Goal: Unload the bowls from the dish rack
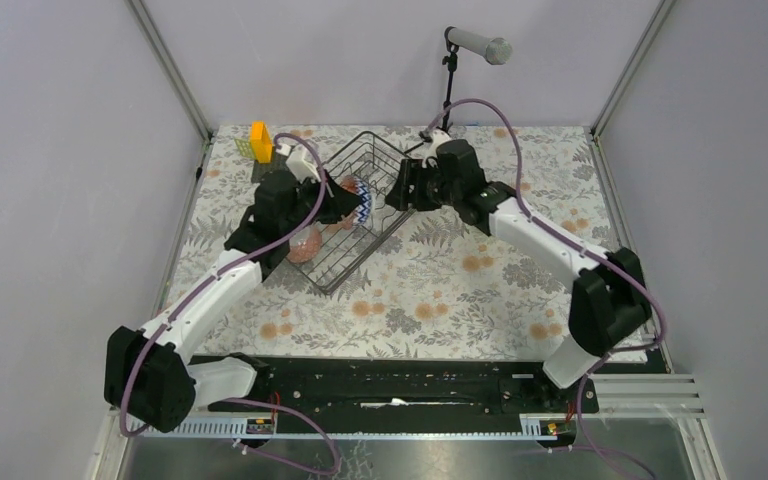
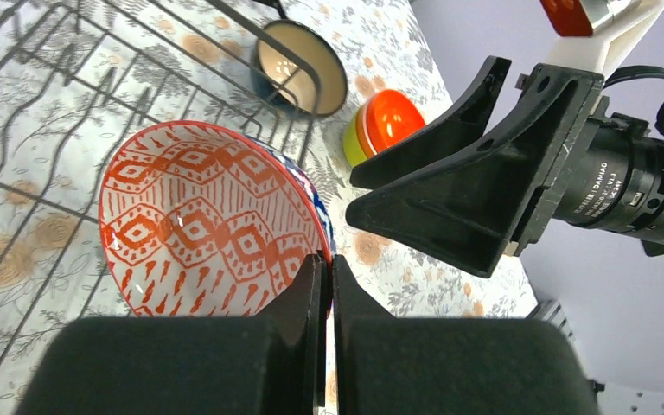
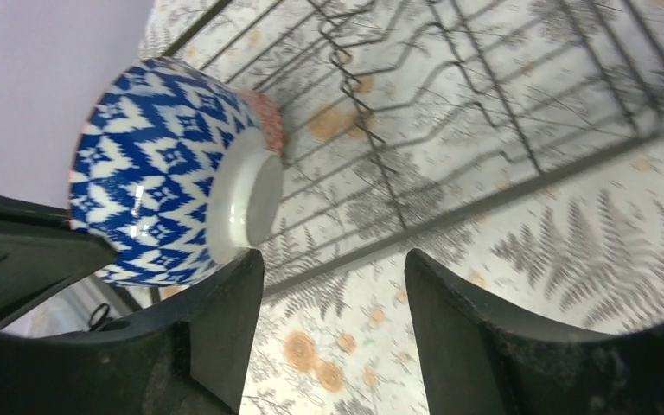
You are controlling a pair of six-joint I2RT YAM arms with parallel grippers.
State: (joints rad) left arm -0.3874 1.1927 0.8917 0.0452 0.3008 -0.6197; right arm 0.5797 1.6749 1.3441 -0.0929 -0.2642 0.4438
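Your dish rack (image 1: pixel 348 258) sits upper centre of the overhead view, turned cornerwise. Your left gripper (image 2: pixel 328 266) is pinched tight on the rim of the blue-and-white bowl (image 3: pixel 151 164), holding it on edge over the rack wires, upper left in the right wrist view. Your right gripper (image 3: pixel 333 268) gapes wide and empty, one finger just under that bowl; whether they touch, you can't tell. The pink bowl (image 1: pixel 305 245) is at the rack's lower-left edge. The teal bowl (image 2: pixel 303 65) sits top centre in the left wrist view.
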